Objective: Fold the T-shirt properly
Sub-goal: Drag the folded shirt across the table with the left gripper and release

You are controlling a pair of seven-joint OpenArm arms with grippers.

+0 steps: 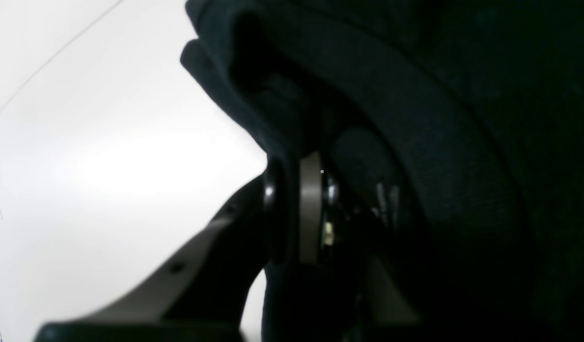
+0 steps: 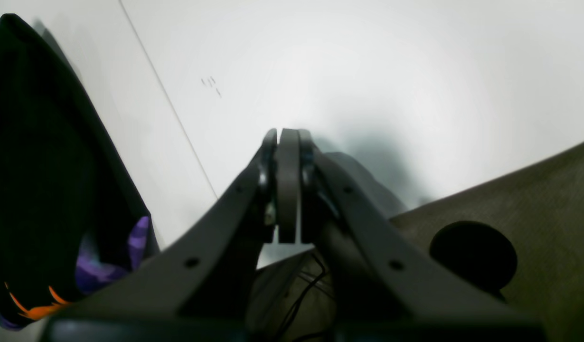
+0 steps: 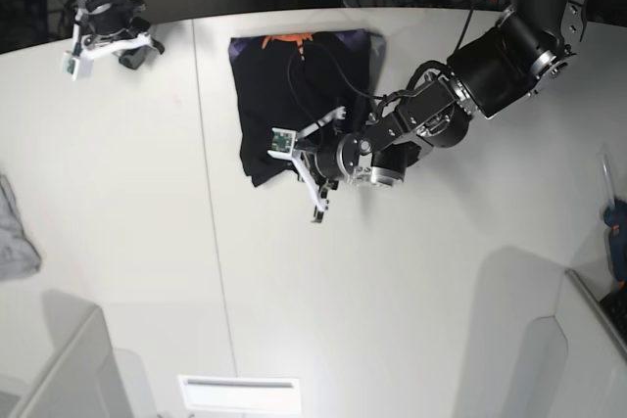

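Observation:
The black T-shirt (image 3: 294,85) lies folded into a rough square at the far middle of the white table (image 3: 392,320), with orange and purple print showing at its far edge. My left gripper (image 3: 294,165) is at the shirt's near edge. In the left wrist view the left gripper (image 1: 294,199) is shut on a fold of the black cloth (image 1: 439,118), which drapes over the fingers. My right gripper (image 3: 108,46) is at the table's far left, apart from the shirt. In the right wrist view it (image 2: 288,142) is shut and empty, with the shirt (image 2: 45,166) to its left.
A small grey cloth (image 3: 15,227) lies at the table's left edge. A seam (image 3: 211,242) runs down the table. A blue object (image 3: 617,217) sits at the right edge. A round black thing (image 2: 472,254) lies on the grey surface beyond the table edge.

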